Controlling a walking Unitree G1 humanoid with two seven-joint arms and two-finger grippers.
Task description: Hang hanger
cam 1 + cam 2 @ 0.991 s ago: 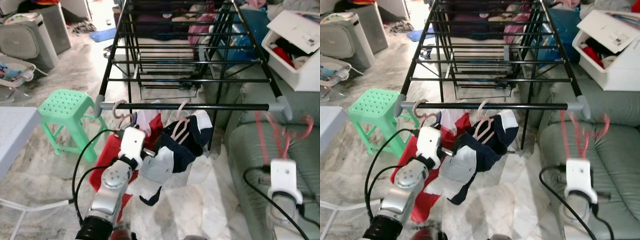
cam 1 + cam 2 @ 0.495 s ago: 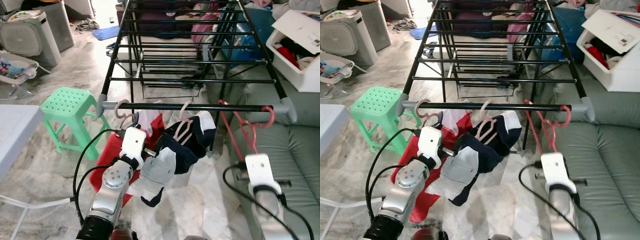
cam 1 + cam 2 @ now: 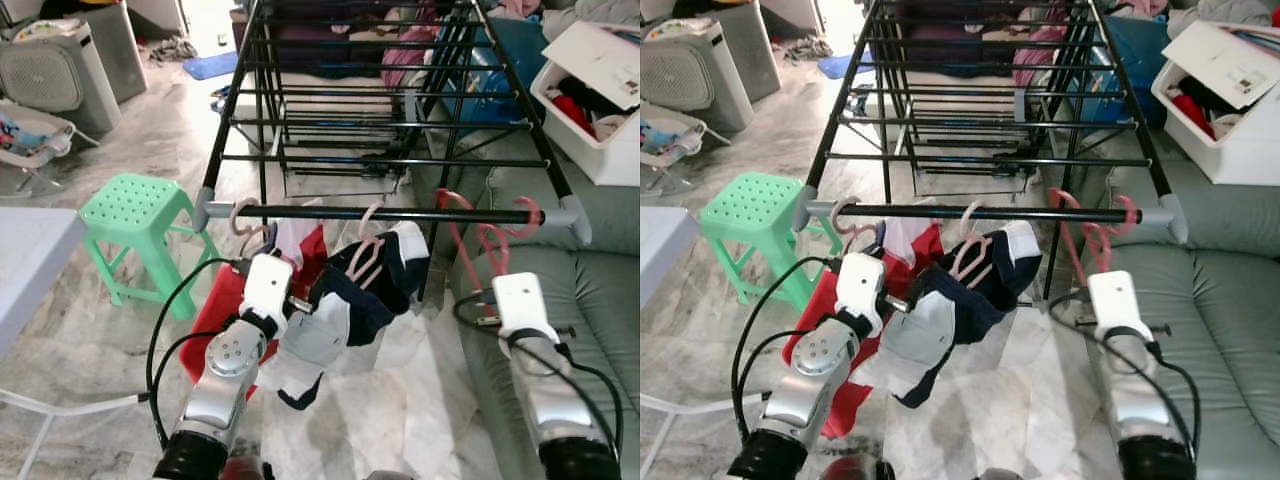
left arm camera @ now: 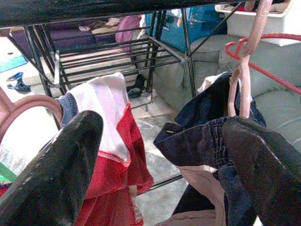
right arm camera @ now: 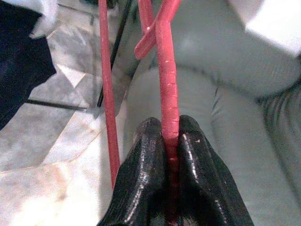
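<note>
A red hanger is held up at the right end of the drying rack's front rail, its top curves level with the bar. My right gripper is shut on the hanger's stem, just below the rail and over the sofa edge. Two pink hangers hang on the rail: one with a red and white garment, one with a navy and white garment. My left gripper is open, its fingers spread wide just before these clothes, holding nothing.
A green stool stands left of the rack. A grey-green sofa lies on the right, with a white storage box behind it. A grey appliance is at the far left, a white table edge near me.
My right gripper has carried the red hanger forward and leftward from over the sofa to the right end of the front rail. The left arm has stayed put.
</note>
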